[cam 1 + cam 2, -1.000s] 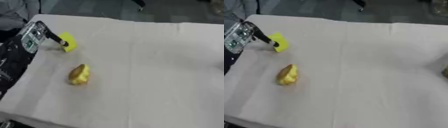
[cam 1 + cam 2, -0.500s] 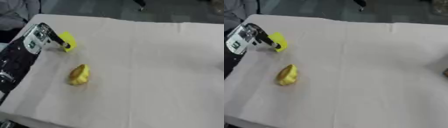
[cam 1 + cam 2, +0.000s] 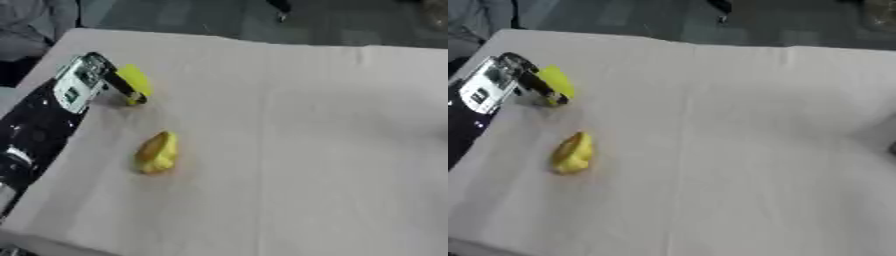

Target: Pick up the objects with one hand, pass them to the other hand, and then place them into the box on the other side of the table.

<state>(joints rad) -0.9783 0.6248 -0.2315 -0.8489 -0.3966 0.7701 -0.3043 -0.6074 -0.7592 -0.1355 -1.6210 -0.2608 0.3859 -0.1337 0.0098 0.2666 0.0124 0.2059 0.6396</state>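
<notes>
Reaching in from the left edge toward the upper left of the frame, the left hand (image 3: pixel 87 82) has dark fingers (image 3: pixel 122 89) closed against a flat yellow object (image 3: pixel 136 80) just above the cloth-covered table (image 3: pixel 332 150). A second, rounded yellow object (image 3: pixel 157 152) lies below it, left of centre.

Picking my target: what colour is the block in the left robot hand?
Bright yellow block, clearest in the left eye view.
</notes>
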